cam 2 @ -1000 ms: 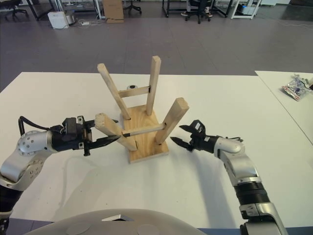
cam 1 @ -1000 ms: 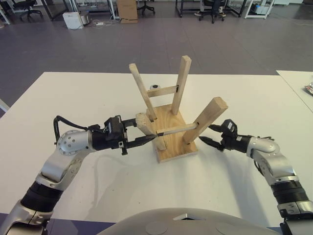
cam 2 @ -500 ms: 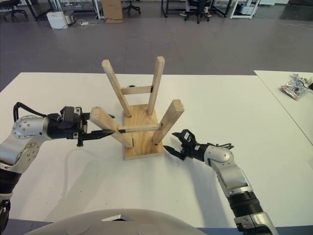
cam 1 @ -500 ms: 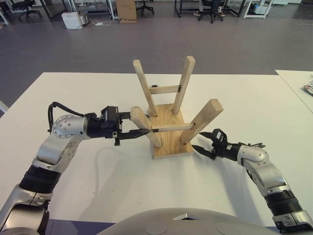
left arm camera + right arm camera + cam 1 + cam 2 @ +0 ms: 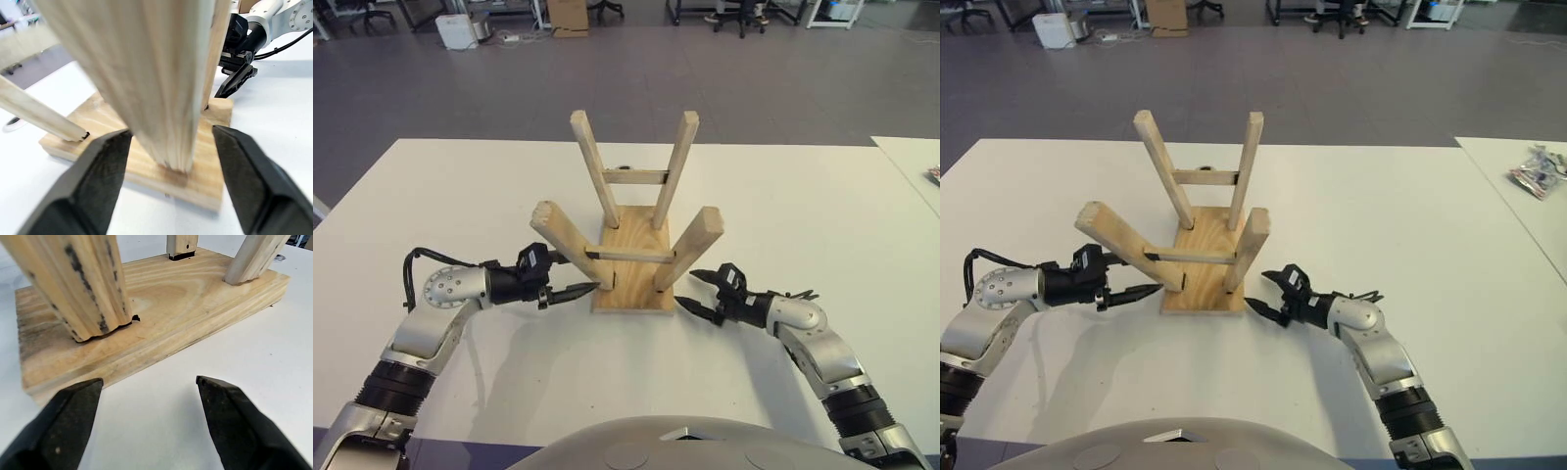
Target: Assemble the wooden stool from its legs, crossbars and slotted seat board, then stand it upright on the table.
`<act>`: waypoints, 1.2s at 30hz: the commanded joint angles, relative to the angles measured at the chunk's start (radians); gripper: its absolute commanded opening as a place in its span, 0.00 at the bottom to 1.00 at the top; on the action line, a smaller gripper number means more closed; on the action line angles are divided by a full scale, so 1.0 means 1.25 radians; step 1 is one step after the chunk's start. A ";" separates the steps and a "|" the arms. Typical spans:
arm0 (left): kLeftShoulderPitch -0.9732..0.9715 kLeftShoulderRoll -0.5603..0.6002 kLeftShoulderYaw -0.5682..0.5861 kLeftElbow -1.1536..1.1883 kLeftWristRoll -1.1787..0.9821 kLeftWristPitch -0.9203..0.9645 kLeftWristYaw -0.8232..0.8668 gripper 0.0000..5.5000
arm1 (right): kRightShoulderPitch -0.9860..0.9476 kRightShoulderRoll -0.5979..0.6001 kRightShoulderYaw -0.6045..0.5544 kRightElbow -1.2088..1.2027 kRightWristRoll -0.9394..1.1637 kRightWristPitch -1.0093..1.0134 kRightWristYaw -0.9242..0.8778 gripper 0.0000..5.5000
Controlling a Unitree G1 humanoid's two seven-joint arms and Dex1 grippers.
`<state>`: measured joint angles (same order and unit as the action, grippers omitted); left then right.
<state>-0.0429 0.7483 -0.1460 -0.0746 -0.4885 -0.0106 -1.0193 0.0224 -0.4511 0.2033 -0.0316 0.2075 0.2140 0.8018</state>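
Note:
The wooden stool (image 5: 631,235) stands upside down on the white table (image 5: 460,196), seat board flat, its legs pointing up and splayed. Crossbars (image 5: 631,257) join the front pair and the back pair of legs. My left gripper (image 5: 592,287) is open at the base of the front left leg (image 5: 566,240). In the left wrist view its fingers (image 5: 98,186) straddle that leg (image 5: 146,73) just above the seat board (image 5: 210,186). My right gripper (image 5: 688,290) is open low over the table, by the board's front right corner, facing the board's edge (image 5: 161,333) without touching it.
A small round object (image 5: 625,168) lies on the table behind the stool. A bag (image 5: 1538,166) rests on the neighbouring table at far right. Bare tabletop stretches to the left, right and front of the stool.
The stool has turned and settled with its seat board flat on the table. Both grippers have dropped lower, the left to the leg's base, the right to the board's corner.

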 commanded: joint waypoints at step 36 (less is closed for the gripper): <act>0.043 -0.234 -0.066 0.290 0.347 -0.248 0.183 0.81 | -0.030 0.017 -0.064 -0.012 -0.060 -0.004 -0.158 0.65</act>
<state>0.0008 0.4589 -0.2122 0.2705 -0.1046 -0.3398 -0.8022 -0.0011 -0.3872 0.1932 -0.0825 0.0974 0.2306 0.5754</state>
